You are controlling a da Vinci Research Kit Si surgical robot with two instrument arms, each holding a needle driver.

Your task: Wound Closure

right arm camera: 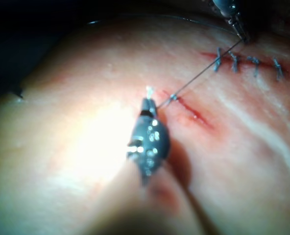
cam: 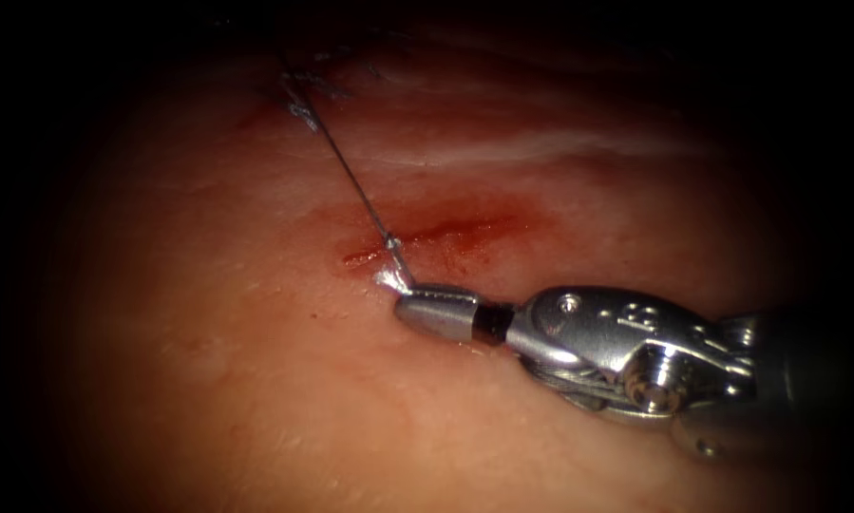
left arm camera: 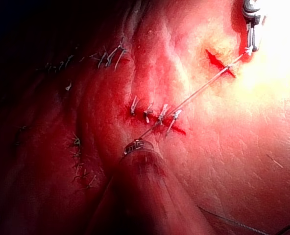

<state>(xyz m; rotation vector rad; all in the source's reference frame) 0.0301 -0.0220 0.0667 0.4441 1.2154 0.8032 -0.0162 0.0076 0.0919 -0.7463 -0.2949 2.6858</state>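
Note:
My right tool point(cam: 409, 302) lies just below the short red cut point(cam: 436, 236), jaws shut on the thread's short pale end point(cam: 389, 279). From there the thread point(cam: 351, 180) runs taut up and to the left across the cut, with a small knot point(right arm camera: 173, 97) at the cut's edge. The right wrist view has the same grip point(right arm camera: 148, 102), and the thread point(right arm camera: 204, 73) leads to my left tool point(right arm camera: 237, 25). In the left wrist view my left tool point(left arm camera: 134, 146) is shut on the thread point(left arm camera: 194, 95), which stretches to the right tool point(left arm camera: 253, 34).
An older cut closed with several stitches point(left arm camera: 155, 115) lies by the left tool, seen dimly in the endoscope view point(cam: 298, 95). More stitched lines point(left arm camera: 106, 58) mark the tissue point(cam: 256, 380). A loose strand of thread point(left arm camera: 233, 223) trails over the tissue. Red fluid stains the open cut.

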